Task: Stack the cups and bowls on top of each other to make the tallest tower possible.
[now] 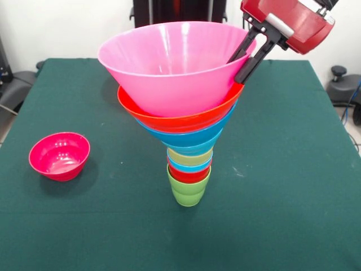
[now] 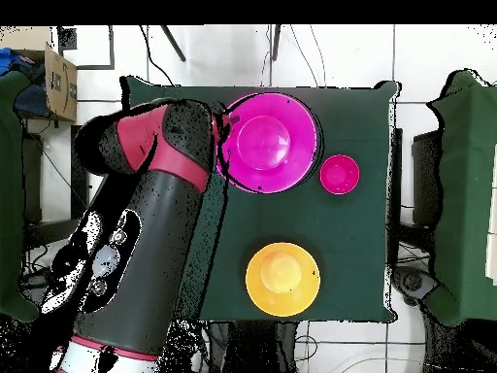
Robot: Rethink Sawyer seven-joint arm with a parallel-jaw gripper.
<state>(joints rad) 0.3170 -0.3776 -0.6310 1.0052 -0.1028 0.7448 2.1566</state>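
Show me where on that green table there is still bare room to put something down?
Bare cloth lies along the front edge of the table, before the tower and the small magenta bowl, and to the tower's right. It is crowded at the pink bowl, where the pincer straddles the rim.

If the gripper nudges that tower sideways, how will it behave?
The tower likely tips easily: its lime green base cup is narrow and the pink bowl on top is far wider. The glossy nested pieces may also slide apart. The gripper already straddles the pink rim.
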